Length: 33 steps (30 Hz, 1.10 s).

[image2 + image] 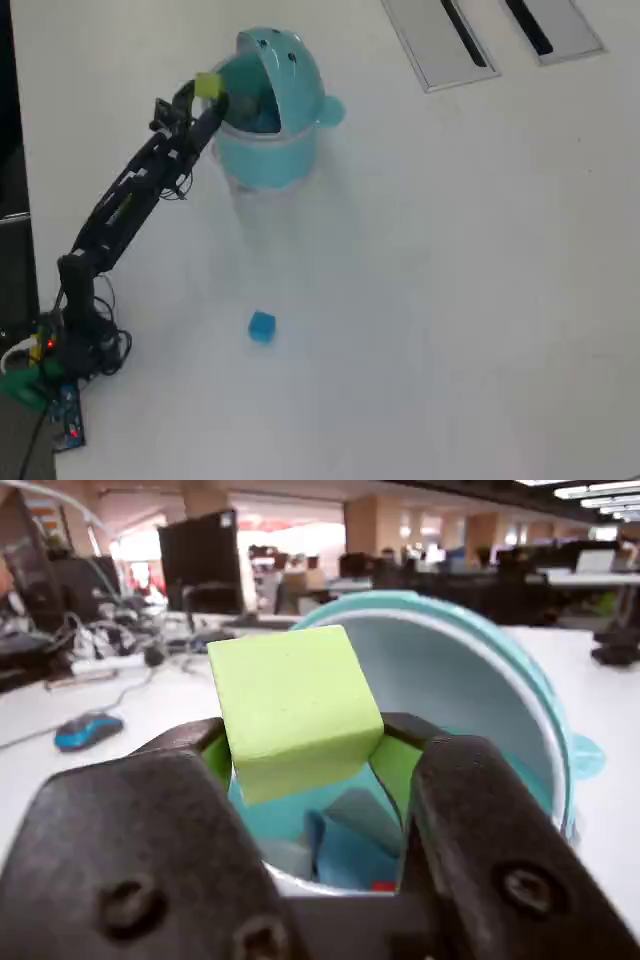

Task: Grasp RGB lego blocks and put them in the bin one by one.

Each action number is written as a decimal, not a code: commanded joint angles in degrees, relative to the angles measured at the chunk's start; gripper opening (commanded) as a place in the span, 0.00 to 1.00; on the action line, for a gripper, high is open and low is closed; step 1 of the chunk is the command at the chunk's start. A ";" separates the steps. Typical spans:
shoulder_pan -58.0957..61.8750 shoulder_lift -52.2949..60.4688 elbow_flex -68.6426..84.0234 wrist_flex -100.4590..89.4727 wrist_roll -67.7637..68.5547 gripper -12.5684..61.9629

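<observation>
The gripper (305, 755) is clenched on the green block (295, 710) and holds it at the left rim of the bin (268, 150) in the overhead view, over the open mouth. The lid (285, 60) stands up behind, so room below is free. The blue block (261, 327) lies on the table (450, 280), well apart.

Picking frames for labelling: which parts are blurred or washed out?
Wrist view: the cube is sharp; the black jaws nearest the lens are soft and the office behind is blurred, with windows blown out. Overhead view: even light, but low detail; the blue cube looks fuzzy and the bin casts only a faint shadow.
</observation>
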 commanded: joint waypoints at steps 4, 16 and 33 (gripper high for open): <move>1.41 -5.54 -15.12 -0.35 -0.35 0.34; 3.43 -10.37 -18.81 0.09 -2.11 0.50; 9.05 0.18 -3.34 3.60 -3.87 0.56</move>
